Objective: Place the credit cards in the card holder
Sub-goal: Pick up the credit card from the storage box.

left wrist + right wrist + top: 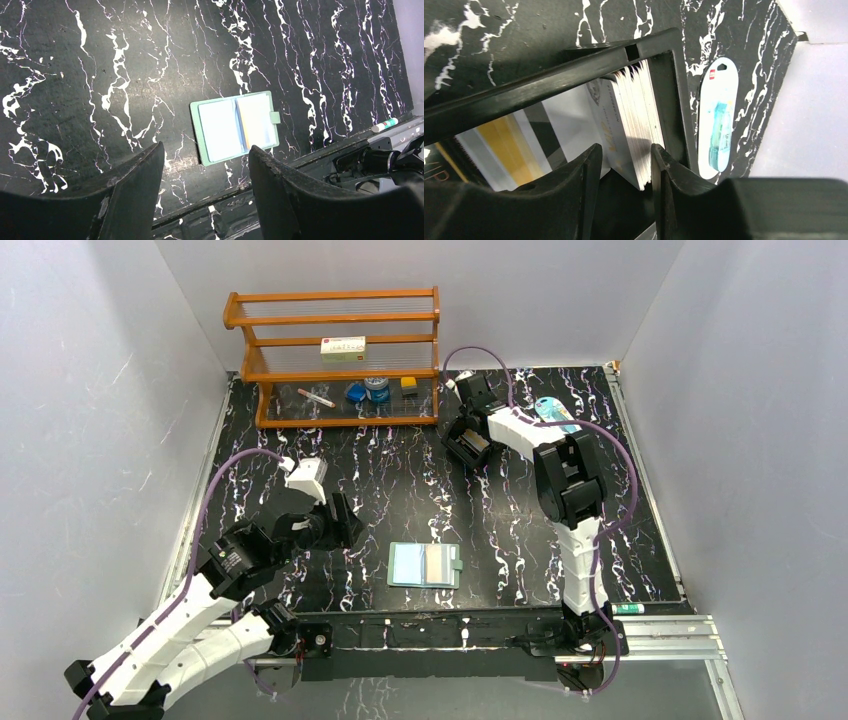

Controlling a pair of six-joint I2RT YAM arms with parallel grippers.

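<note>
- The cards [636, 115] stand packed on edge in a black box [549, 75] at the far side of the table [520, 540], well apart from the holder [425, 565].
- The holder lies open and flat near the table's front edge, pockets up.
- The right fingers [674, 200] straddle one end of the pack; I cannot tell whether they pinch a card.
- The left fingers [135, 185] are parted and empty, hovering left of the holder.
- The cards look thin, stiff, light and slick, and being packed tight they will be hard to single out. Pinch one top edge across its faces, lightly.
- The soft holder may slide, so pin it.
</note>
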